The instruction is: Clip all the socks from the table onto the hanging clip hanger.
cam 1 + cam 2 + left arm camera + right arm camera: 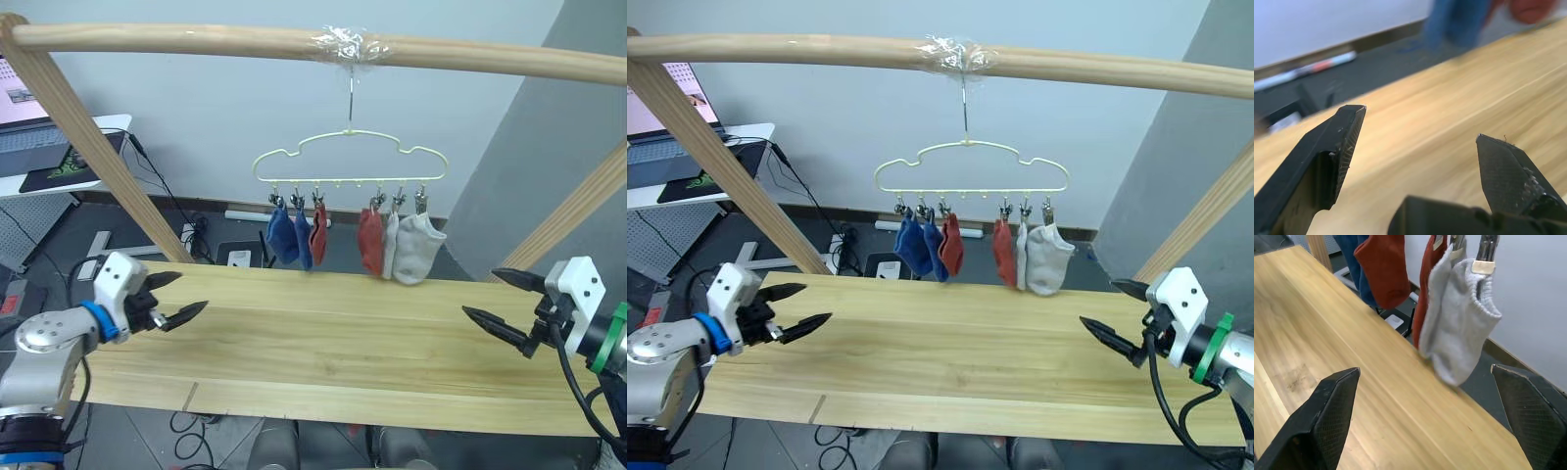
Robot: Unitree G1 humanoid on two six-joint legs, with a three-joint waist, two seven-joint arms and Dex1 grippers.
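Note:
The pale-yellow clip hanger hangs by its hook from a wooden bar over the far edge of the table. Several socks hang from its clips: two blue socks, a rust red sock, another rust red sock and two light grey socks. My left gripper is open above the table's left end, holding nothing. At the table's right end my right gripper is open too, nothing in it. The grey socks show close in the right wrist view.
Slanted wooden posts carry the bar at both sides of the table. A white desk with a laptop stands at the far left. Cables lie on the floor behind the table.

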